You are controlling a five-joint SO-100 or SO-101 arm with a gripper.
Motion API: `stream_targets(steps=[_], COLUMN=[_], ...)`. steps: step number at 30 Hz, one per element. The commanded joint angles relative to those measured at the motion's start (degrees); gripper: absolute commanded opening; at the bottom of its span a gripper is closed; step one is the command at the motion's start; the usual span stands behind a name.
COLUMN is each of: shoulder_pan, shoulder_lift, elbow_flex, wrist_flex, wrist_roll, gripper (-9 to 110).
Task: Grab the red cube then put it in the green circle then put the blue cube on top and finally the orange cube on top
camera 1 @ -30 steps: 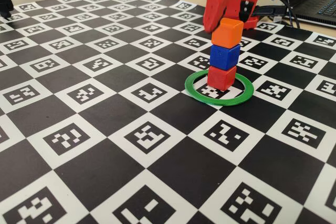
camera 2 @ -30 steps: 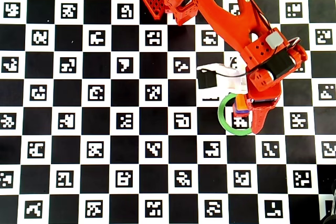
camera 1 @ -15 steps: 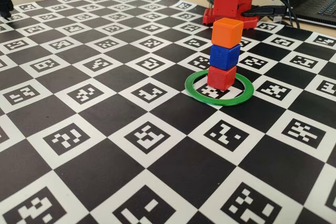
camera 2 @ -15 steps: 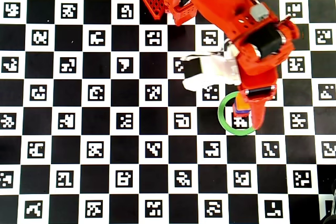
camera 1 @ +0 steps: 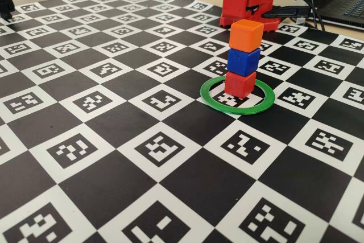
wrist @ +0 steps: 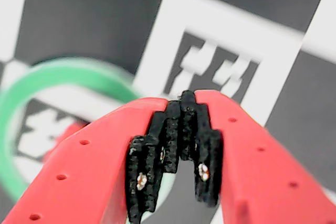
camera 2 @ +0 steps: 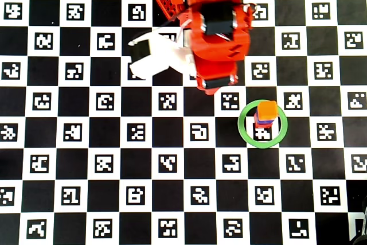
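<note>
Now the arm [camera 2: 215, 32] has pulled well back from the stack: half a second ago it hung directly over the green circle in the overhead view, and a second ago its tool was beside the orange cube, whereas here it sits folded toward its base, well apart from the tower. On the checkered tabletop [camera 1: 114, 157] nothing else has shifted.

Next in size, the green circle [camera 1: 213, 102] lies flat where it was, and the tower stands inside it, toward its far edge in the fixed view. The red cube [camera 1: 239, 84] rests on the tabletop within the ring, the blue cube [camera 1: 243, 61] sits on it, and the orange cube [camera 1: 245, 34] tops the pile. All three stayed upright through the withdrawal, each turned slightly against the one below.

The tool [wrist: 184, 98] shows in the wrist view with its jaws meeting at the tips and nothing between the black pads [wrist: 206, 166], so it is closed and empty. Behind it a blurred arc of the ring and a smear of red are visible.

Judging from this, the stacking order matches the task and the work looks complete; the only remaining concern is that the slightly twisted tower stays balanced.
</note>
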Motion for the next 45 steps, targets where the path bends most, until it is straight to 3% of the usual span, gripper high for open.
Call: stream_targets(steps=[1, 10, 18, 22, 35, 45], shoulder_pan=[4.13, 3.34, 2.64, 0.62, 1.23, 1.41], shoulder_lift=[11.25, 32.7, 49.48, 54.76, 63.46, 68.55], elbow_flex=[7.38, 32.26, 52.47, 60.73, 75.06, 77.17], wrist_flex=[-6.59, -24.7, -33.22, -30.94, -21.8, -14.06], wrist_roll=[-12.74, -23.47, -42.36, -53.7, -54.76, -55.37], gripper=[-6, -6, -6, -6, -6, -6])
